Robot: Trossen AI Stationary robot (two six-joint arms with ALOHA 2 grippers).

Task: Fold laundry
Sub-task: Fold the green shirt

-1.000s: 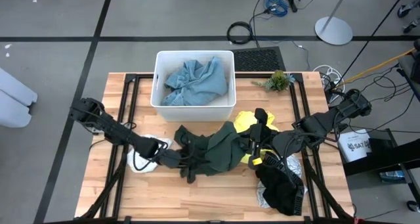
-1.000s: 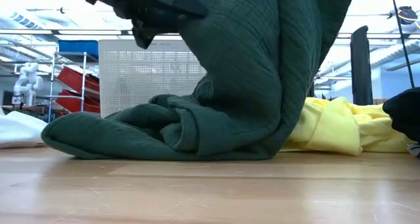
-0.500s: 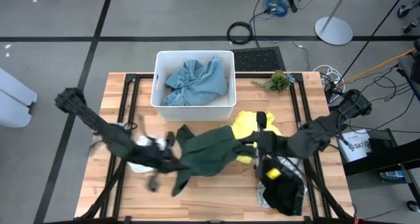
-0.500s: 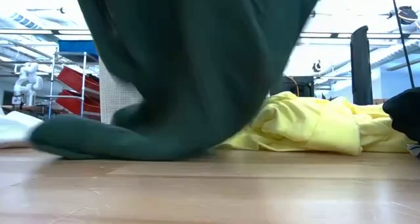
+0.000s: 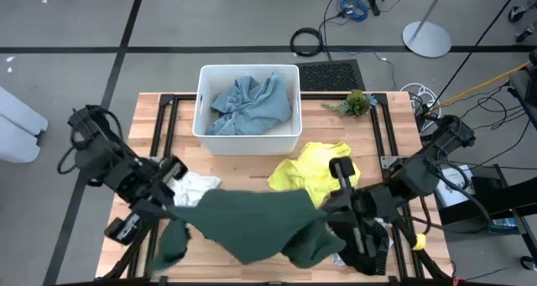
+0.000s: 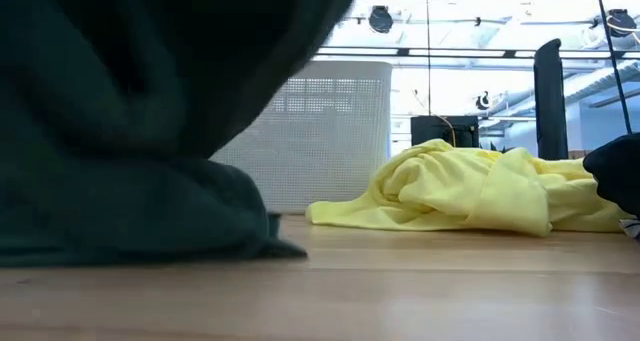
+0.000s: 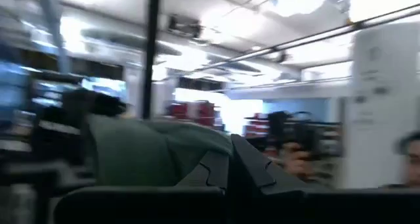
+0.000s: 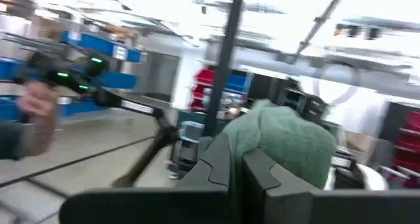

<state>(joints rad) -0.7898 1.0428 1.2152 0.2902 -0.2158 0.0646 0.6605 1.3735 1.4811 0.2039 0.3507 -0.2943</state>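
Observation:
A dark green garment (image 5: 252, 223) hangs spread between my two grippers over the near half of the table. My left gripper (image 5: 174, 204) is shut on its left end and my right gripper (image 5: 329, 212) on its right end. In the low view its lower part (image 6: 130, 216) reaches the tabletop. A yellow garment (image 5: 309, 173) lies behind it on the wood, a white cloth (image 5: 197, 185) beside the left arm, and a black garment (image 5: 367, 248) at the near right. Light blue cloth (image 5: 248, 101) lies in the white tub (image 5: 201, 110). My left gripper (image 7: 231, 159) pinches a bunched bit of the green garment's left end (image 7: 164, 155) between its shut fingers, which point slightly above level. The cloth spills away beside the fingers and sags below them. My right gripper (image 8: 231, 159) pinches the garment's right end (image 8: 282, 142) between its shut fingers, also pointing slightly upward. A wad of cloth bulges just past the fingertips, and the rest hangs down from there.
The white tub stands at the far middle of the table. A small green plant (image 5: 357, 103) sits at the far right. Black frame rails (image 5: 168, 127) run along both sides. Bare wood shows at the near left corner (image 5: 126, 261).
Both grippers have risen and tipped upward. The left one swung up and toward the near left. The green garment has been lifted off the heap, drawn toward the near edge and spread out wide between them. The yellow garment, partly covered before, now lies open to view.

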